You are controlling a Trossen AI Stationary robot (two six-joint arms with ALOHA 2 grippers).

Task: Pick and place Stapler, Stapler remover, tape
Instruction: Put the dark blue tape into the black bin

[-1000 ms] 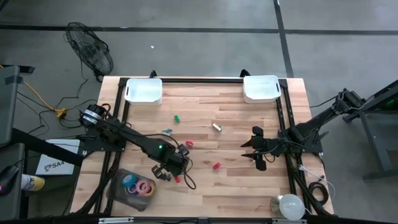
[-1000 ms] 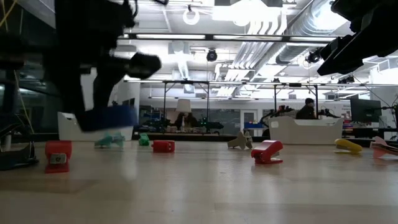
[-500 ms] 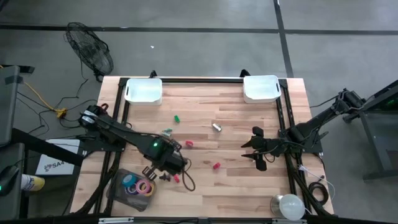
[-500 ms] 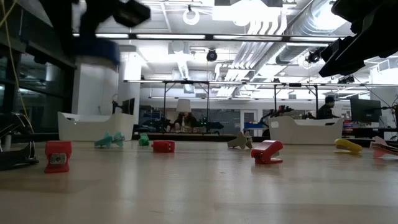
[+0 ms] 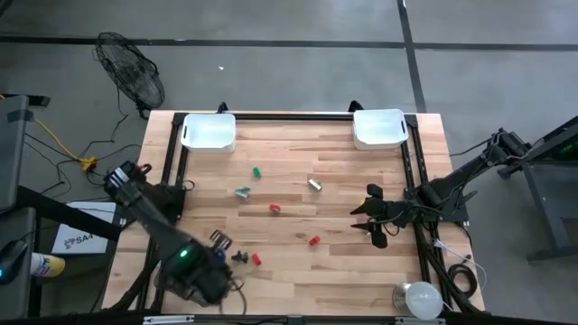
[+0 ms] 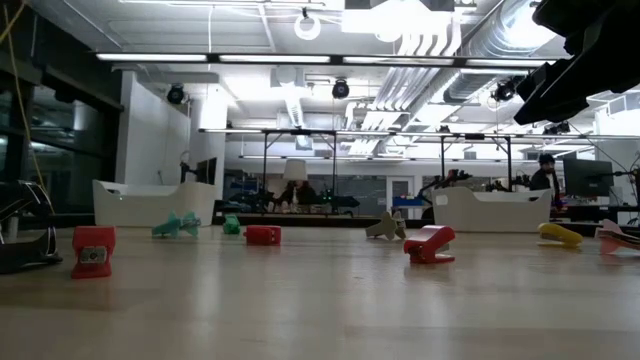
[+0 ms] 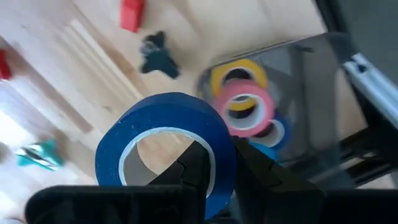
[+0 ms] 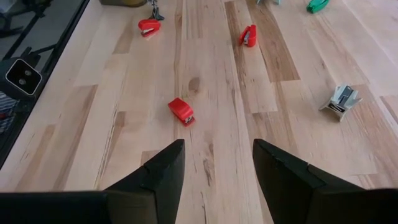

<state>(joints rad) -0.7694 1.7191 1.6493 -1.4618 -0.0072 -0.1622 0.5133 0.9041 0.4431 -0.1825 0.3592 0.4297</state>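
My left gripper (image 7: 221, 165) is shut on a blue tape roll (image 7: 155, 127) with a pale core. It hangs above a clear tray (image 7: 323, 93) at the table's near left, which holds a yellow roll (image 7: 239, 71), a pink roll (image 7: 249, 109) and a blue roll (image 7: 273, 134). In the high view the left gripper (image 5: 194, 275) hides that tray. A black stapler remover (image 5: 237, 256) and a red stapler (image 5: 256, 259) lie beside it on the wood. My right gripper (image 5: 373, 218) waits open at the right, with its fingers (image 8: 158, 174) slanting down above the table. My left gripper holds the blue tape roll by its ring wall (image 7: 214, 146). One finger (image 7: 196, 168) stands inside the centre hole and the other finger (image 7: 258, 177) is outside, so the wall is pinched between them. The roll is lifted clear, above the tray.
Two more red staplers (image 5: 275, 208) (image 5: 314, 240), a teal remover (image 5: 242, 191), a green piece (image 5: 256, 171) and a silver piece (image 5: 314, 184) lie mid-table. Two white bins (image 5: 209, 131) (image 5: 378, 126) stand at the far edge. A yellow thing (image 6: 560, 235) lies at the right.
My left gripper, shut on the blue roll, has risen out of the low view. It has swung from mid-table toward the near left corner and now hangs over the clear tray. The roll went along, lifted clear.
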